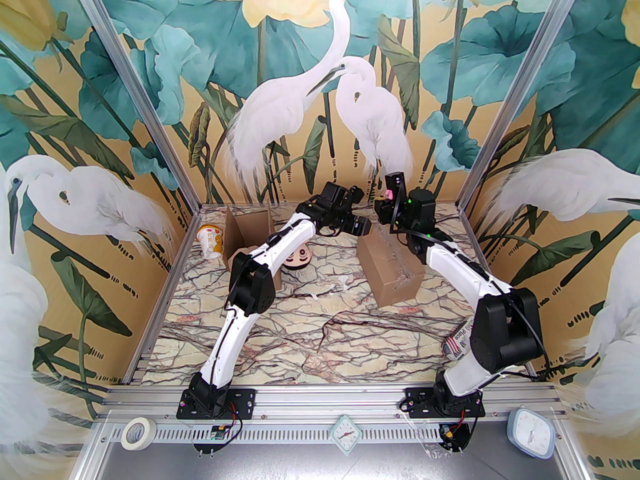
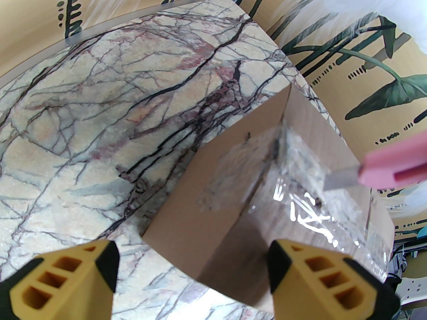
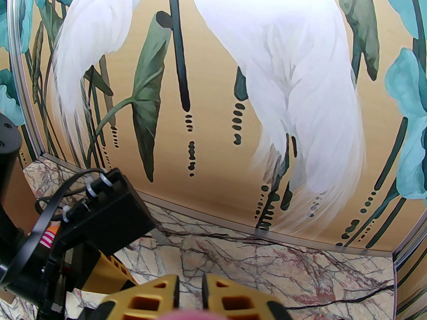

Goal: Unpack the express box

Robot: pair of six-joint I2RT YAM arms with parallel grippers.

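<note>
While the left pincer [image 2: 191, 265] gapes, a knife [image 2: 393, 168] (pink) overhangs the box [image 2: 217, 192].

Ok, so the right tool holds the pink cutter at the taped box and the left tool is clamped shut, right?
Not quite: the left tool stands open, per the left wrist view. The right tool does hold the pink cutter at the taped box.
</note>
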